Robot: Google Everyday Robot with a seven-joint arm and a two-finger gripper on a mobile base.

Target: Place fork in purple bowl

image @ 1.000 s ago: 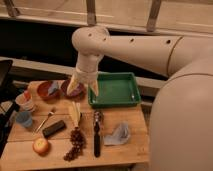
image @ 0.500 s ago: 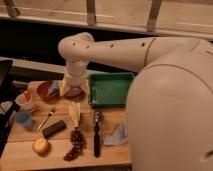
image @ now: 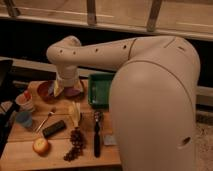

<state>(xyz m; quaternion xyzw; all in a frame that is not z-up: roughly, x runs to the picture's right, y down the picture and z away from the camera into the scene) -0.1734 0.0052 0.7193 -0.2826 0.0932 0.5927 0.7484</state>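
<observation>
Fork [image: 45,120] is seen lying flat on the wooden bench [image: 50,160], untouched. It sits lower in the view than the pincer [image: 62,88] and a little to its left, between a blue cup [image: 23,119] and a black block [image: 54,128]. The pincer is hung high over the far part of the bench, where the purple bowl [image: 75,91], just to its right, meets the red-brown bowl [image: 46,90], just to its left. The pincer is wide open, and no fork is seen in it. As the fork lies apart from it, the pick-up is judged not yet done. The pincer's place is probably explained by the arm's fold: the elbow is bent above the bowls, so a descent toward the fork would be long. Because the fork is slim and flat, a grasp across its handle would likely be needed, and the black block close by would have to be avoided. The green tray [image: 100,91], further right of the pincer, is not involved.
</observation>
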